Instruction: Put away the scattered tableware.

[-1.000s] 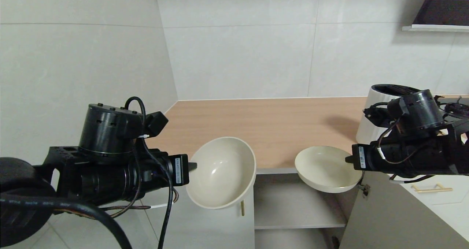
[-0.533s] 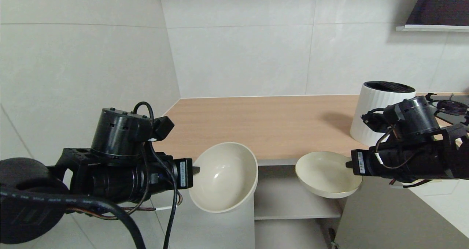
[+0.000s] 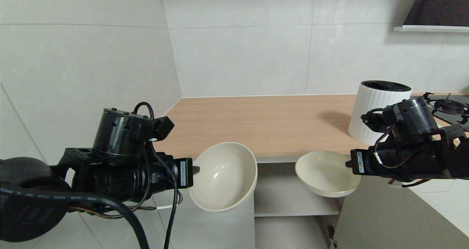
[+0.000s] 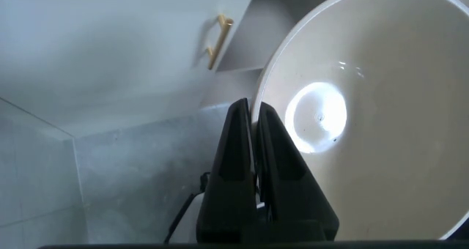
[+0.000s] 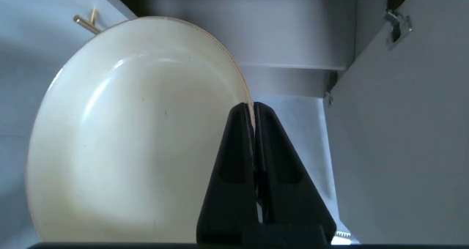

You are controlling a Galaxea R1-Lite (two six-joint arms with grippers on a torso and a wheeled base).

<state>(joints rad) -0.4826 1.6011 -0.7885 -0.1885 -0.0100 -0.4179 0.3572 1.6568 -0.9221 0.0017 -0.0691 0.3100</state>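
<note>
Deep bowl and flat bowl, each held up in the air by a gripper.

On the left we see the left gripper. Its two fingers are squeezed tight on the rim of the deep bowl. This bowl is round, so it has no long side. It is tipped up on its edge, and its open side faces up and back toward us. It hangs just in front of the edge of the wooden counter. Next comes the open cabinet under the counter, with a shelf inside. The flat bowl hangs in front of it, almost level, with its open side up. The right gripper pinches this bowl's rim on the right side, fingers closed tight on it. Farther right, a white ribbed pot stands on the counter.
</note>
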